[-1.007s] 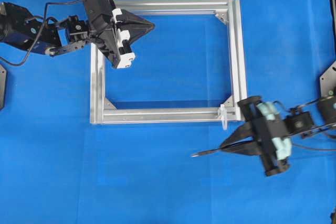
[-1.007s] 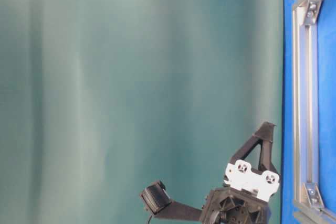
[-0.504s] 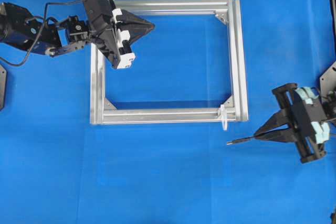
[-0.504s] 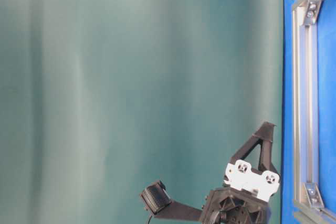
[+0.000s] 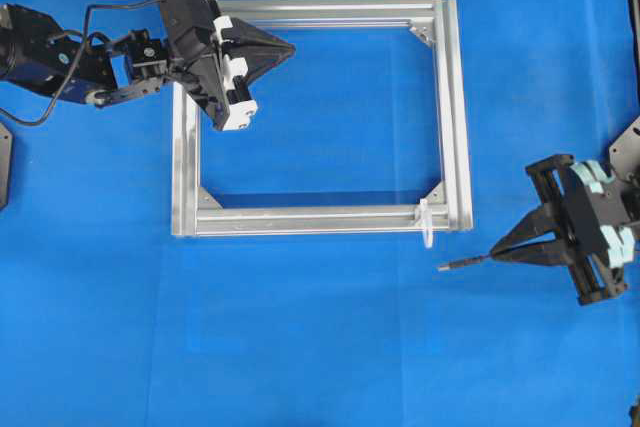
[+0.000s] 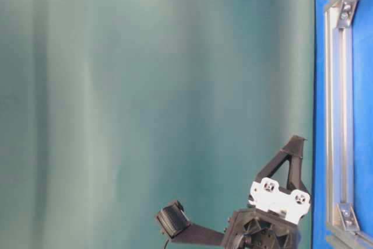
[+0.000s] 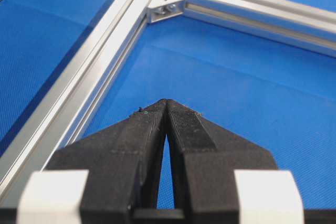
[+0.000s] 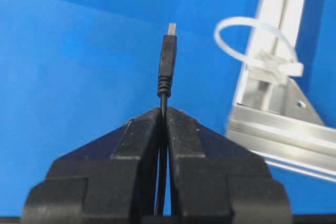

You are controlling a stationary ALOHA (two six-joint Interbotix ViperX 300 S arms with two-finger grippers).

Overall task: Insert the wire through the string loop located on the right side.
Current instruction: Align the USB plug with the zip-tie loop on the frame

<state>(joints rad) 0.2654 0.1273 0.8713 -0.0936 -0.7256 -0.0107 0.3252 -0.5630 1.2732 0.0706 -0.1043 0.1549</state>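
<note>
right gripper [image 5: 497, 254] drawn back rightward from below the frame, wire [image 5: 462, 264] plug now nearer string loop [image 5: 426, 224]

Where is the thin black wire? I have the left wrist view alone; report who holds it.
Observer: The right claw is shut on the thin black wire with the silvery-tipped plug, the plug sticking out ahead of the tips.
Operator: Place the string loop against that plug.
Observer: In the overhead view the whitish string loop stands at the silver aluminium frame's near right corner; the plug tip lies beside it, apart, not threaded.
</note>
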